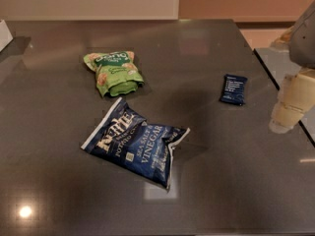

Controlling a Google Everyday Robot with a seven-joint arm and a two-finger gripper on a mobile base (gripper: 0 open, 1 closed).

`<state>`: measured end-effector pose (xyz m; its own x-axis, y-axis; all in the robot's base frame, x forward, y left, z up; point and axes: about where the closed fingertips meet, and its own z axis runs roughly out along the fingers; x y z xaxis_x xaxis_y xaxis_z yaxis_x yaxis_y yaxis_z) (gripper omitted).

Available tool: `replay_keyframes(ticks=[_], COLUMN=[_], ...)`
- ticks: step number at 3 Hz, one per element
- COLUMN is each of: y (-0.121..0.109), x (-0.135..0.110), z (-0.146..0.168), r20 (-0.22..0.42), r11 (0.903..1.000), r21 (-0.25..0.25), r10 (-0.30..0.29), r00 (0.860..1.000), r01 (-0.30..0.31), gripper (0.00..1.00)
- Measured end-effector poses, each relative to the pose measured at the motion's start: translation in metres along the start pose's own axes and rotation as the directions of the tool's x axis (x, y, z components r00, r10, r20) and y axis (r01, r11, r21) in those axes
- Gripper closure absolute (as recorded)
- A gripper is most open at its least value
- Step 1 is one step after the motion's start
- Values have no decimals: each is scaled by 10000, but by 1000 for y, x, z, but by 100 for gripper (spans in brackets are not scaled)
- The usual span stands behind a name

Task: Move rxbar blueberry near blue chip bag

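The rxbar blueberry (233, 89) is a small flat dark navy wrapper with white text, lying on the dark table right of centre. The blue chip bag (134, 142) is a large crinkled navy Kettle bag with a white edge, lying flat at the centre, well to the left of and nearer than the bar. My gripper (289, 105) hangs at the right edge of the view, cream-coloured, to the right of the bar and a little nearer, above the table's right edge. It holds nothing that I can see.
A green snack bag (113, 72) lies behind the chip bag, to the left. The dark table (206, 195) ends at its right edge near my gripper. A white object (4, 33) sits at the far left edge.
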<state>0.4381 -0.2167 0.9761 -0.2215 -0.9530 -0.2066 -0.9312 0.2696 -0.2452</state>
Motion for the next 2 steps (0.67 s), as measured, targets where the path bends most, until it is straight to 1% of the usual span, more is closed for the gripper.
replay_keyframes(ticks=[1,2], y=[0,-8], x=[0,-6], z=[0,8], r20=[1,123], r11=[10000,9998], r21=[1,-172], r10=[0,65], r00=[10000,9999], r01=[0,-63], gripper=[0,0])
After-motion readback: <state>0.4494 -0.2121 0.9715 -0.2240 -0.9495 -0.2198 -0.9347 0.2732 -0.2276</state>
